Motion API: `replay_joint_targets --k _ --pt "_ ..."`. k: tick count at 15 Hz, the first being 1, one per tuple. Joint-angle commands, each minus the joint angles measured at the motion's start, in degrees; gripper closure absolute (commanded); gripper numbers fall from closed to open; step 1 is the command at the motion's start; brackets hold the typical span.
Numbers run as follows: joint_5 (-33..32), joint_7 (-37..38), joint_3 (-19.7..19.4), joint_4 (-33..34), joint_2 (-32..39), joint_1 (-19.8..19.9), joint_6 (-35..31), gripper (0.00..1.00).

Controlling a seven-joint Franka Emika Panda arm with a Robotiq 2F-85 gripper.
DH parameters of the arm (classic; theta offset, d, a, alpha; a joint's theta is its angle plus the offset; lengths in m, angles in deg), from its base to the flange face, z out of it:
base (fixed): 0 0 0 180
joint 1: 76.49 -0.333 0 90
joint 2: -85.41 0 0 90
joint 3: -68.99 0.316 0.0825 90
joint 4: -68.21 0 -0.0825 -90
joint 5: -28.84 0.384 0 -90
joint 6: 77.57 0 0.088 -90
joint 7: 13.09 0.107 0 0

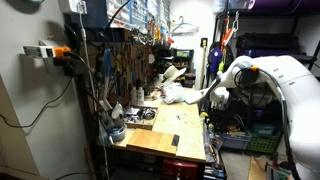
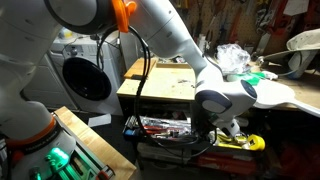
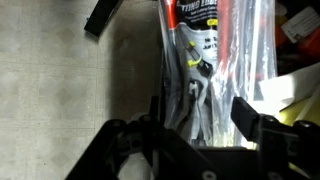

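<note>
Black plastic fingers (image 3: 157, 115) of the gripper (image 3: 200, 125) fill the bottom of the wrist view. The jaws are spread wide and grip nothing. Between and just beyond them lies the clear plastic blister pack with a black and grey label (image 3: 205, 50), flat and lengthwise, with what look like dark-handled tools sealed inside.

Judging from this, the approach is made and the jaws straddle the pack's near end. No grasp has been taken, and the pack rests unlifted.

To one side of the pack, the grey tiled floor (image 3: 60, 90) is bare as far as a small black bar-shaped object (image 3: 100, 15) at the top edge, so there is free room there. The opposite side is crowded: a yellowish paper scrap (image 3: 290, 95) and an orange-red item (image 3: 300, 25) press against the pack's edge, just beside the finger there.

In both exterior views, the white robot arm (image 2: 170, 35) (image 1: 214, 98) bends down beside the wooden workbench (image 1: 165, 135), with the gripper low at the bench's edge. The pack (image 2: 165, 127) shows amid clutter near a yellow object (image 2: 246, 142). It sits below the bench top.

Farther back are a crumpled white plastic bag (image 1: 180, 94) and a tool-hung pegboard (image 1: 125, 55).
</note>
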Motion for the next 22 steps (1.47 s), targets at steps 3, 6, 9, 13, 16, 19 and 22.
replay_joint_targets --k 3,6,9,13,16,19,22 --pt "-1.38 3.01 0.08 2.68 2.17 0.17 0.97 0.71" --pt "-1.66 3.91 -0.06 3.08 2.57 -0.03 0.53 0.94" --pt "-1.97 4.75 -0.13 3.11 2.62 -0.18 0.40 0.99" --pt "-1.85 6.00 -0.03 3.02 2.53 -0.24 0.79 0.95" --pt "-1.73 5.90 0.05 2.44 1.78 -0.08 1.07 0.97" --pt "-1.67 4.96 0.09 1.61 0.68 0.17 0.68 0.99" --pt "-2.18 5.36 -0.15 1.78 0.74 -0.12 1.12 0.99"
